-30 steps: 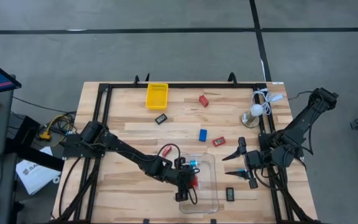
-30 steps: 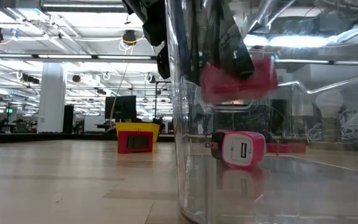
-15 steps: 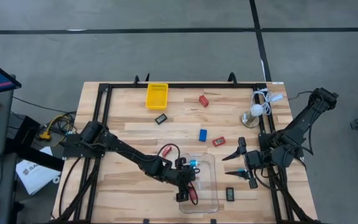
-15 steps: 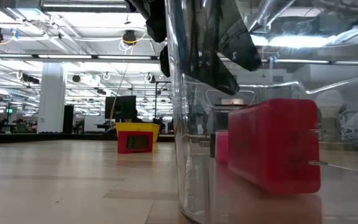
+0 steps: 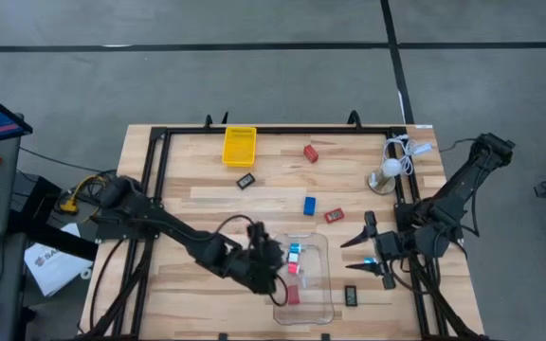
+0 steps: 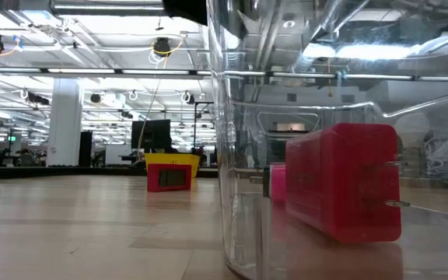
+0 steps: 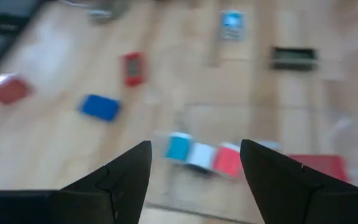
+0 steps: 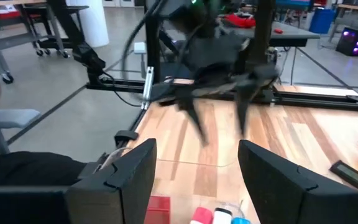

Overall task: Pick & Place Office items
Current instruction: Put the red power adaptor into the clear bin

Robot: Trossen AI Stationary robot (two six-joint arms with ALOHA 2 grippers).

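From above, the left gripper (image 5: pixel 271 254) hovers at the left edge of the clear bin (image 5: pixel 322 305), fingers spread and empty. Inside the bin lie a red block (image 5: pixel 293 295) and a white-and-cyan piece (image 5: pixel 294 251). The right gripper (image 5: pixel 366 253) waits near the table's right edge, fingers apart, holding nothing. On the wood lie a blue block (image 5: pixel 308 205) and a black rectangle (image 5: pixel 351 296).

At table height, the red block (image 6: pixel 341 182) rests on the bin floor.

The left wrist camera looks between wide fingers (image 7: pixel 120 176) at the bin's contents.

The right wrist camera shows the left arm's spread fingers (image 8: pixel 196 122).
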